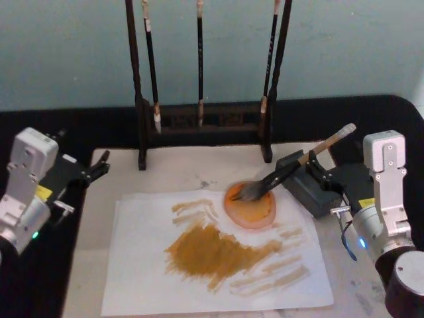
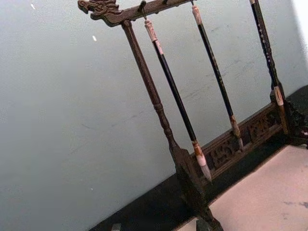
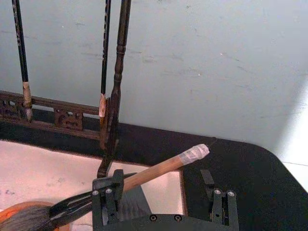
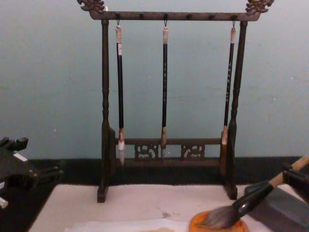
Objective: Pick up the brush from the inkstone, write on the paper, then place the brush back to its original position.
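The brush [image 1: 301,161] lies slanted, its bushy head resting in the round orange inkstone [image 1: 250,207] and its tan handle leaning on a grey block [image 1: 306,193]. In the right wrist view the handle [image 3: 159,169] runs across the gap of my right gripper [image 3: 163,192], close to one finger [image 3: 108,192]; the gripper is open and not clamped on it. In the head view that gripper [image 1: 319,175] sits just right of the inkstone. The white paper [image 1: 146,265] carries broad ochre strokes. My left gripper [image 1: 99,167] is parked open at the table's left edge.
A dark wooden rack [image 1: 199,122] with three slim hanging brushes [image 4: 164,87] stands at the back of the beige mat [image 1: 179,172]. The inkstone overlaps the paper's far edge, right of centre. Black tabletop [image 1: 99,126] surrounds the mat.
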`<state>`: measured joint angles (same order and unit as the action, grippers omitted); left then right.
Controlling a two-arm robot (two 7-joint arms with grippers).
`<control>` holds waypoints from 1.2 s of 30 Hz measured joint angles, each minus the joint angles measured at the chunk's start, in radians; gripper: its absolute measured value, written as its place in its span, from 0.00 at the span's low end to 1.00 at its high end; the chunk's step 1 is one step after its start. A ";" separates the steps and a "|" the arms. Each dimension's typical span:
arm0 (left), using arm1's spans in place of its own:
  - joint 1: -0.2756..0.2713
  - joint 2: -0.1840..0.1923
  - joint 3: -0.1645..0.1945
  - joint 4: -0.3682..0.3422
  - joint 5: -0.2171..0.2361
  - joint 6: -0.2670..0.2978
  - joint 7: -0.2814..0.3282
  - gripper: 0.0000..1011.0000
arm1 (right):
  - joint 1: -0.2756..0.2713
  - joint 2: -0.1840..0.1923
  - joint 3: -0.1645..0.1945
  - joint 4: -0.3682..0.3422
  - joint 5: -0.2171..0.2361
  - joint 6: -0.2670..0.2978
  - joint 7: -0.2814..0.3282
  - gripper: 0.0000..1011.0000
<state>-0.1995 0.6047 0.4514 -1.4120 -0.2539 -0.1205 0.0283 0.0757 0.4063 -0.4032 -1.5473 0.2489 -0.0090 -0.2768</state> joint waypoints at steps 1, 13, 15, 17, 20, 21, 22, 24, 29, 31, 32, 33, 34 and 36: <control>0.000 0.000 0.000 0.000 0.000 0.000 0.000 1.00 | 0.000 0.000 0.000 0.000 0.000 0.000 0.000 0.99; 0.000 0.000 0.000 0.000 0.000 0.000 0.000 1.00 | 0.000 0.000 0.000 -0.001 0.002 -0.001 0.001 0.99; 0.000 0.000 0.000 0.000 0.000 0.000 0.000 1.00 | 0.000 0.000 0.000 -0.001 0.002 -0.001 0.001 0.99; 0.000 0.000 0.000 0.000 0.000 0.000 0.000 1.00 | 0.000 0.000 0.000 -0.001 0.003 -0.001 0.001 0.99; 0.000 0.000 0.000 0.000 0.000 0.000 0.000 1.00 | 0.000 0.000 0.000 -0.001 0.003 -0.001 0.001 0.99; 0.000 0.000 0.000 0.000 0.000 0.000 0.000 1.00 | 0.000 0.000 0.000 -0.001 0.003 -0.001 0.001 0.99; 0.000 0.000 0.000 0.000 0.000 0.000 0.000 1.00 | 0.000 0.000 0.000 -0.001 0.003 -0.001 0.001 0.99; 0.000 0.000 0.000 0.000 0.000 0.000 0.000 1.00 | 0.000 0.000 0.000 -0.001 0.003 -0.001 0.001 0.99; 0.000 0.000 0.000 0.000 0.000 0.000 0.000 1.00 | 0.000 0.000 0.000 -0.001 0.003 -0.001 0.001 0.99; 0.000 0.000 0.000 0.000 0.000 0.000 0.000 1.00 | 0.000 0.000 0.000 -0.001 0.003 -0.001 0.001 0.99; 0.000 0.000 0.000 0.000 0.000 0.000 0.000 1.00 | 0.000 0.000 0.000 -0.001 0.003 -0.001 0.001 0.99; 0.000 0.000 0.000 0.000 0.000 0.000 0.000 1.00 | 0.000 0.000 0.000 -0.001 0.003 -0.001 0.001 0.99; 0.000 0.000 0.000 0.000 0.000 0.000 0.000 1.00 | 0.000 0.000 0.000 -0.001 0.003 -0.001 0.001 0.99; 0.000 0.000 0.000 0.000 0.000 0.000 0.000 1.00 | 0.000 0.000 0.000 -0.001 0.003 -0.001 0.001 0.99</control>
<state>-0.1995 0.6047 0.4514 -1.4120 -0.2539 -0.1205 0.0283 0.0755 0.4063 -0.4031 -1.5481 0.2520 -0.0100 -0.2759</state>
